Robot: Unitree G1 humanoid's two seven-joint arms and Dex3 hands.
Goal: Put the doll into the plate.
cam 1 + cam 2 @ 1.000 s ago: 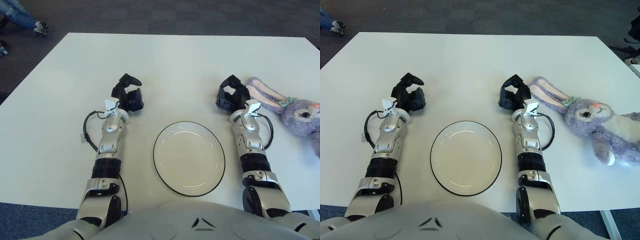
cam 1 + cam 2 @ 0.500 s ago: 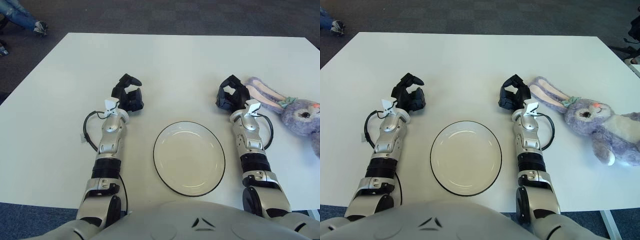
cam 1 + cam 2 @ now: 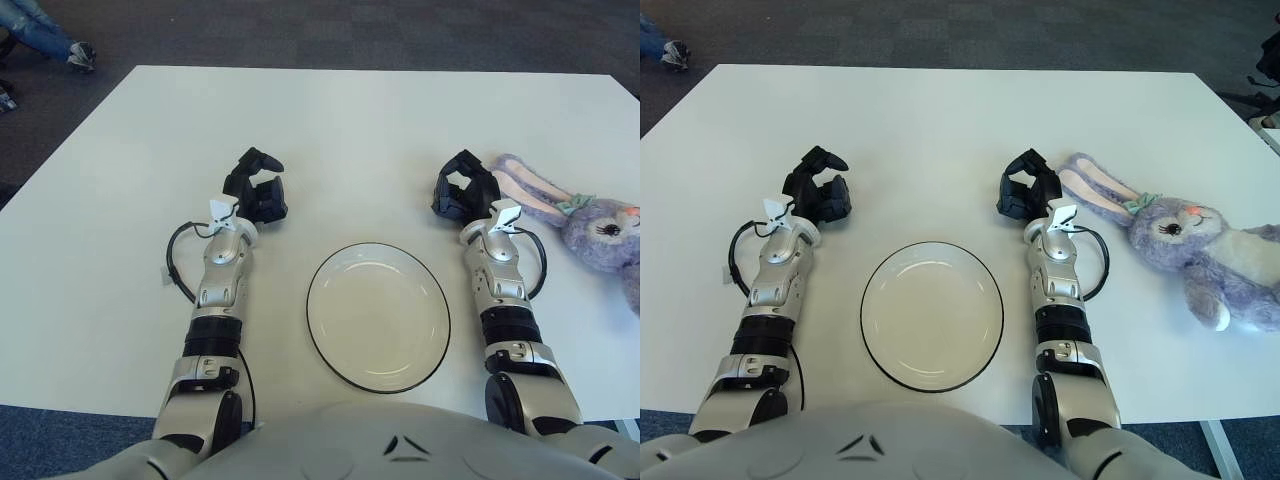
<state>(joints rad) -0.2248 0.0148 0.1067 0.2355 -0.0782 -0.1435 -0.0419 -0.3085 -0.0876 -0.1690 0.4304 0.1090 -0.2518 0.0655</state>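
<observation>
Beside the plate (image 3: 378, 316), through our left eye, we see both hands on the white table (image 3: 350, 130). Our left hand (image 3: 256, 187) sits to the plate's far left, fingers curled and holding nothing. Our right hand (image 3: 464, 190) sits to the plate's far right, likewise curled on nothing. Right of the plate, the doll (image 3: 590, 225), a purple plush rabbit, is cut off by the frame edge, its ears reaching toward our right hand. The plate holds nothing.

Through our right eye the doll (image 3: 1200, 245) is also cut off by the frame edge: it lies on its side well right of the plate (image 3: 932, 316), one long ear just beside our right hand (image 3: 1028, 190); we cannot tell if they touch. Our left hand (image 3: 818, 193) is idle, left of the plate.

We judge the doll light, soft and compressible, unlikely to slip or break. An ear is nearest, but floppy; the head or torso would give us a firmer hold.
</observation>
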